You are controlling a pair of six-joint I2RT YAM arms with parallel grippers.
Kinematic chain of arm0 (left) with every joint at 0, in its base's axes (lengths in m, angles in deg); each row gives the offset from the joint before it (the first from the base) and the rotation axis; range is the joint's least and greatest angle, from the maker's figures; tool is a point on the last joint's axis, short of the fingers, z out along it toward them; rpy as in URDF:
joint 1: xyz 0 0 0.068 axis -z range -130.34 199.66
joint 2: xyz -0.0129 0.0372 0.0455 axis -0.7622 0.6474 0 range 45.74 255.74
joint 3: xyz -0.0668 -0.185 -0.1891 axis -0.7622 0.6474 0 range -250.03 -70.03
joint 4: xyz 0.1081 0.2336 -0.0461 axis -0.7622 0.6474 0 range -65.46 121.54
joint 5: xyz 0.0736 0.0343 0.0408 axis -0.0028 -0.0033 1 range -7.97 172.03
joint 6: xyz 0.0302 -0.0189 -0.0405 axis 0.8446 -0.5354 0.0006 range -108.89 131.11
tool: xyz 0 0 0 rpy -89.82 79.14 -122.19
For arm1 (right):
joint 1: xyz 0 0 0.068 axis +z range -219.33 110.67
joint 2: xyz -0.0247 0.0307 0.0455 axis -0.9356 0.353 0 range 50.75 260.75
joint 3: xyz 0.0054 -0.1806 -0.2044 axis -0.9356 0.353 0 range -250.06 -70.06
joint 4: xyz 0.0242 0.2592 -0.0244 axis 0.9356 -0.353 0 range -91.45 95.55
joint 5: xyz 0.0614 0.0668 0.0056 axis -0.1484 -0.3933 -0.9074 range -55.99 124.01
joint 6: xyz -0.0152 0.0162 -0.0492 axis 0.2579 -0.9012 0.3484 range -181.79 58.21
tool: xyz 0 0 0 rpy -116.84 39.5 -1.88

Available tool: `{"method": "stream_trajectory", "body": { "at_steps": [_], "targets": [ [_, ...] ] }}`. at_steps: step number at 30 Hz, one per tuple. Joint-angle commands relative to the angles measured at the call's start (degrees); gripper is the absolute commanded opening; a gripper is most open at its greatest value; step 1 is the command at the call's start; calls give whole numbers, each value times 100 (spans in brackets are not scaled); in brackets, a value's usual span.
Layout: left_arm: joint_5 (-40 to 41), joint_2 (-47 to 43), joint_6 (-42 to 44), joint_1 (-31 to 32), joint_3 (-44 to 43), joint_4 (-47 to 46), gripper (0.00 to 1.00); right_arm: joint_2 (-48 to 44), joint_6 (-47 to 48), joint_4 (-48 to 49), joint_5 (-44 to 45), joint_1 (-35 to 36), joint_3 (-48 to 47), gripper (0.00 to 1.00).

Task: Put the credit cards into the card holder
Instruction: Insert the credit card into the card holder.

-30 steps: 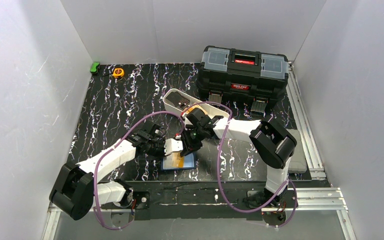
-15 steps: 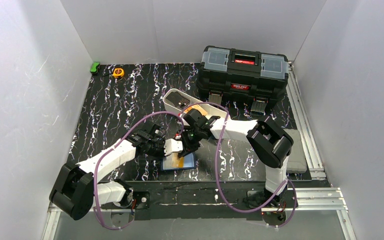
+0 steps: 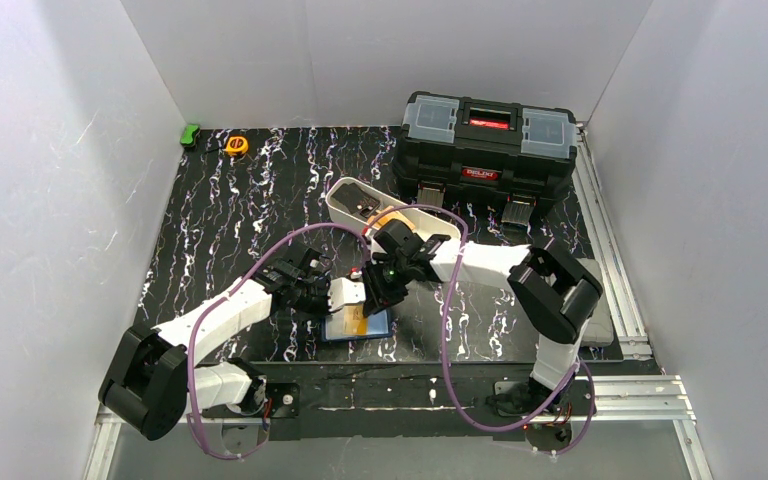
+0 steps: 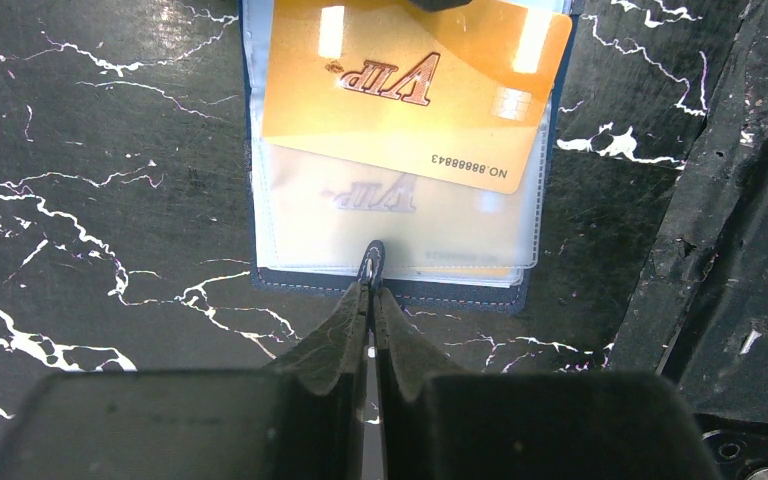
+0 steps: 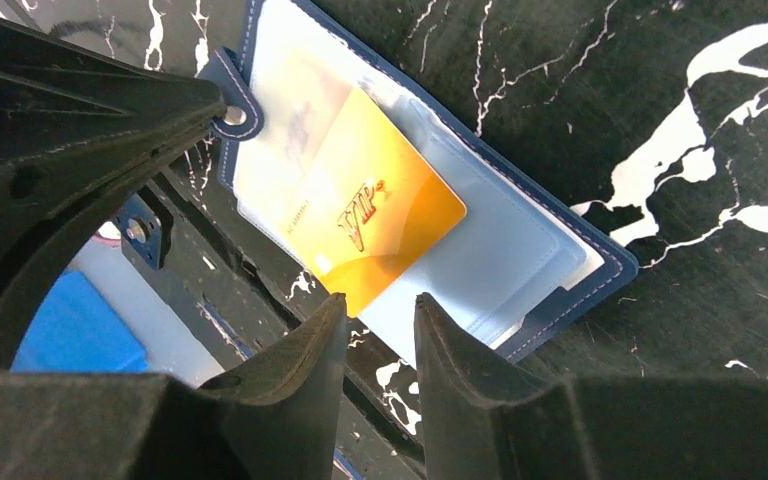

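The navy card holder (image 3: pixel 358 325) lies open near the table's front edge, light blue inside. My left gripper (image 4: pixel 371 272) is shut on its snap tab (image 5: pixel 232 110) and holds it flat. An orange-yellow VIP card (image 4: pixel 415 90) lies loose on top of a clear pocket. A second VIP card (image 4: pixel 400 210) shows faintly through that pocket. My right gripper (image 5: pixel 380 305) is open just off the orange card's (image 5: pixel 380 215) free corner, with nothing between its fingers. No dark card shows.
A big black toolbox (image 3: pixel 488 145) stands at the back right. A long white tray (image 3: pixel 352 205) sits in front of it, behind the right arm. A yellow tape measure (image 3: pixel 236 145) and a green object (image 3: pixel 190 134) lie at the back left. The black front rail (image 4: pixel 720 200) runs beside the holder.
The right arm's elbow has swung a little to the right while its gripper stays over the holder. The left arm and the holder have not moved.
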Motion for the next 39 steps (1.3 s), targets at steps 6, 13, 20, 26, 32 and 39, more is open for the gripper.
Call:
{"method": "stream_trajectory", "body": {
  "at_steps": [6,13,20,26,32,39],
  "targets": [
    [-112,-96,-20,-17,-149,188,0,187,30,190,-157,5,-112,39],
    [-127,-87,-55,-19,-190,206,0,386,-40,242,-217,77,-308,38],
    [-168,-79,-72,-20,-218,213,0,510,-10,159,-189,155,-525,38],
    [-210,-46,-109,-19,-270,215,0,610,87,-11,-154,235,-763,38],
    [-212,-59,-108,-15,-285,249,0,756,112,-35,-193,275,-949,38],
    [-238,-22,-129,-20,-333,268,0,922,99,-44,-428,277,-1136,37]
  ]
}}
